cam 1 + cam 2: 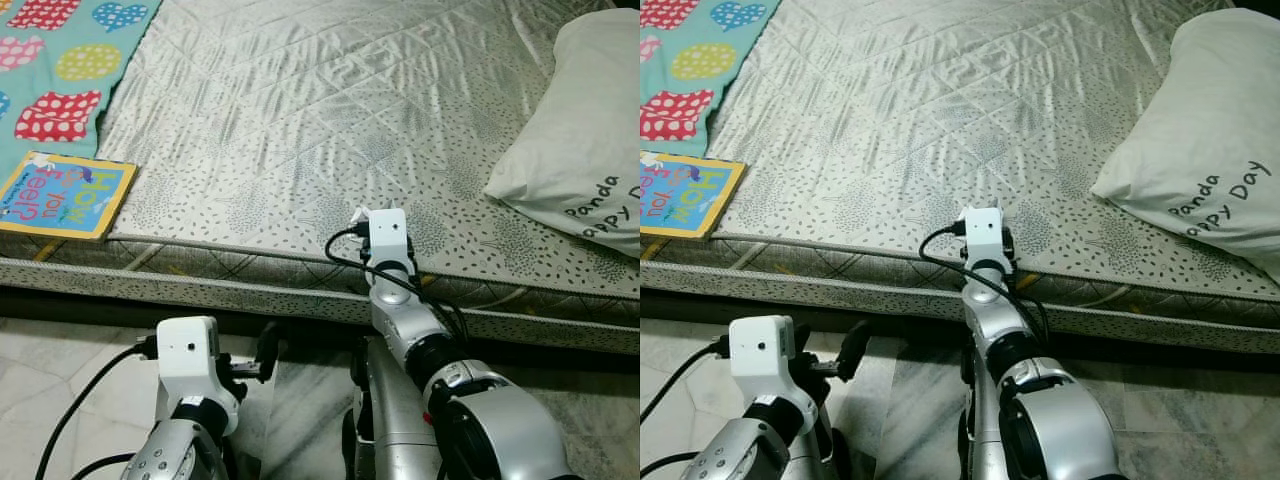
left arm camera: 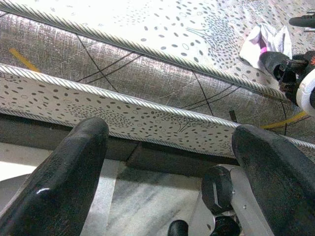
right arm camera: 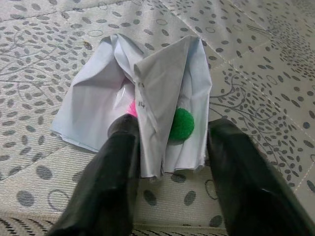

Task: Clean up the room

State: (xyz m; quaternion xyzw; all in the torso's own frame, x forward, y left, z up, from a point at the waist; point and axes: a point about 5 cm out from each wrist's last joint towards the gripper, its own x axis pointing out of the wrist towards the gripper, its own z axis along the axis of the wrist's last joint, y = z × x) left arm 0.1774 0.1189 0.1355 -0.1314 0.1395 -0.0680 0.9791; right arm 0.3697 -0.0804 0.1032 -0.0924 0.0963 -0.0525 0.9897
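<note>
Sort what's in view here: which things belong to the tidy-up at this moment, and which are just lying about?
In play:
right gripper, open around the paper
crumpled white paper on the mattress, with green pom-pom

Lying about:
picture book
pillow
spotted blanket
left gripper, open, idle near floor

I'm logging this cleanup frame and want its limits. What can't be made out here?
- Crumpled paper: head views hide it behind the right wrist.
- Pink bit: paper and gripper finger partly cover it, identity unclear.
- Book: right eye view's edge cuts it.
- Pillow: frame edge truncates its print.
</note>
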